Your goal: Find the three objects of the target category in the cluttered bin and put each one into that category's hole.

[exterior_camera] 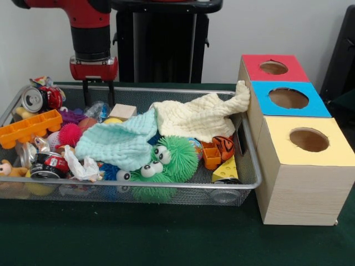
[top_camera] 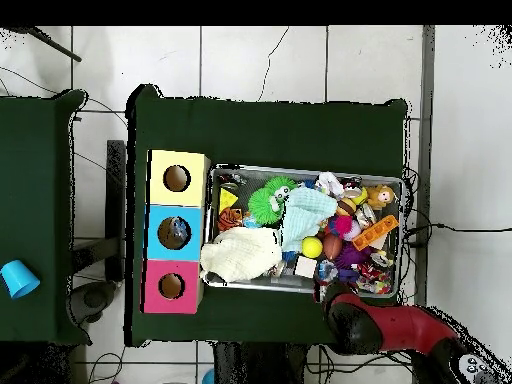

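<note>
The arm hangs over the far left corner of the wire basket (exterior_camera: 166, 183), its gripper (exterior_camera: 99, 88) just inside the rim. Two dark prongs drop from the red wrist, spread apart, and nothing is seen between them.

Directly below and slightly right of the gripper, a crinkled clear bottle (exterior_camera: 97, 110) with a trace of blue lies among the toys; this looks like one of the wanted objects, which likely explains why the arm stands there. A round clear shape (exterior_camera: 224, 194) presses against the near wire wall at the right and may be another bottle, though that is unsure. The third is not visible; it is probably buried.

Two cloths hide much of the load: a mint cloth (exterior_camera: 119, 144) in the middle and a cream cloth (exterior_camera: 197, 117) draped up onto the box (exterior_camera: 299, 172) beside the basket. The box carries three holes, on red (exterior_camera: 273, 67), blue (exterior_camera: 288, 98) and yellow (exterior_camera: 309, 139) tops. It touches the basket's right end, so a carry stays short.

A crushed can (exterior_camera: 40, 98), an orange brick (exterior_camera: 29, 127) and a wooden block crowd the bottle, so a clean grip looks awkward.
</note>
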`<state>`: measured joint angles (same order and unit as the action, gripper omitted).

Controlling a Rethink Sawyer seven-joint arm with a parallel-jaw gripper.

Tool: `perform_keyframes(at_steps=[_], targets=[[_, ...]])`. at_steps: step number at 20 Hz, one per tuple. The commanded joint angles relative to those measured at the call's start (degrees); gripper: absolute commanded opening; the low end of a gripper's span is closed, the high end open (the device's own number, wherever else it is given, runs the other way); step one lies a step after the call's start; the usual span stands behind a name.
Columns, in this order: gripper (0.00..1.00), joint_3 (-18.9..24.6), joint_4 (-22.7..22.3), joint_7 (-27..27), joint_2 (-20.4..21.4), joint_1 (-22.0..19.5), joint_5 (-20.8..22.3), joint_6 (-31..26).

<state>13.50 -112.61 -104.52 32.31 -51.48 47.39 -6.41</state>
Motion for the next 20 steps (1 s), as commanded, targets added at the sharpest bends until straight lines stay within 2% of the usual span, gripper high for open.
perform_keyframes(at_steps=[1,4,8,11,20], targets=[[1.00,-0.8,3.5,-2.9,-3.3,0.9,3.3,2.9],[1.00,0.6,2.7,-1.8,-1.9,0.1,2.3,1.4],[1.00,4.5,1.0,1.1,2.3,-2.3,-0.3,-3.5],[1.00,6.6,0.4,2.6,4.0,-3.7,-1.8,-6.0],[1.00,7.5,0.9,2.2,4.1,-3.9,-1.3,-6.2]])
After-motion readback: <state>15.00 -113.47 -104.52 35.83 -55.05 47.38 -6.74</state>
